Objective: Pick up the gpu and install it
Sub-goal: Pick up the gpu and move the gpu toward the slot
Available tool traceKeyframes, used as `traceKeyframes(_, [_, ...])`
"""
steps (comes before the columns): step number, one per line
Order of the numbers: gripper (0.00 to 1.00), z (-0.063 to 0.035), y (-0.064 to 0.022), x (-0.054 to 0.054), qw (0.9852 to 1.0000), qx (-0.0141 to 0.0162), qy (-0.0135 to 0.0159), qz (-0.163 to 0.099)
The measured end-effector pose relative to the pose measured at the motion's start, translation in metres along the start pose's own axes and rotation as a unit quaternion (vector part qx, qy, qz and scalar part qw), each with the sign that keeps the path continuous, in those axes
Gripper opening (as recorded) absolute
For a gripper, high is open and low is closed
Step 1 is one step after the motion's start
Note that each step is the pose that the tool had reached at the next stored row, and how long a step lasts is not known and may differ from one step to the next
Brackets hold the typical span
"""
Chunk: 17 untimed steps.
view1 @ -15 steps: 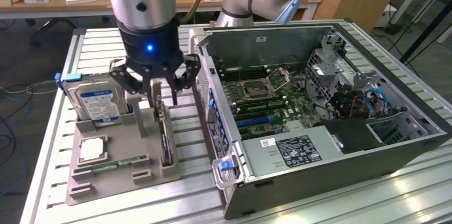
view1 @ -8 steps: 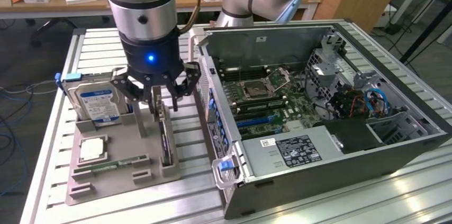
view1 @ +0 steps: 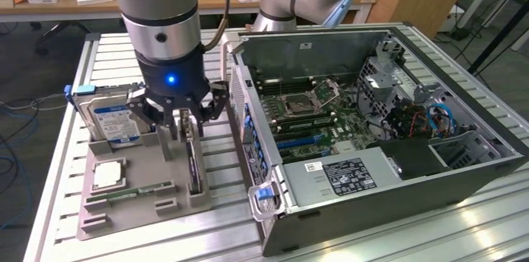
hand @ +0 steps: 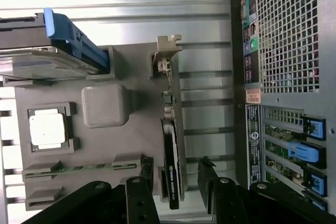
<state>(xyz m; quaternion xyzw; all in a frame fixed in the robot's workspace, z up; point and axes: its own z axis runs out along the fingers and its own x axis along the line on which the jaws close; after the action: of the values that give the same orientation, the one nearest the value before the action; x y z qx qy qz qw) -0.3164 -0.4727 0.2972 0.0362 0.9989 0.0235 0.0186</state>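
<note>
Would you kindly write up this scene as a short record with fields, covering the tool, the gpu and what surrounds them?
tool: open, fingers apart on either side of the gpu
gpu: standing on edge in a slot of the grey holder, not yet lifted
holder also carries: hard drive, processor, memory stick
computer case: side open, on the exterior view's right of the holder

The name NVIDIA can be read on the gpu. The blue-and-white label [view1: 116, 127] on the boxy silver hard drive [view1: 103, 96] and the black label [view1: 349, 175] on the silver power-supply box [view1: 318, 192] carry print too small to make out.
</note>
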Motion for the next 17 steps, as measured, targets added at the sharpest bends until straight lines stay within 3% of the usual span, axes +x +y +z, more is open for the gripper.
traceKeyframes(17, [0.47,0.0306,-0.0043,0.002,1.0000,0.0000,0.0007,-0.001])
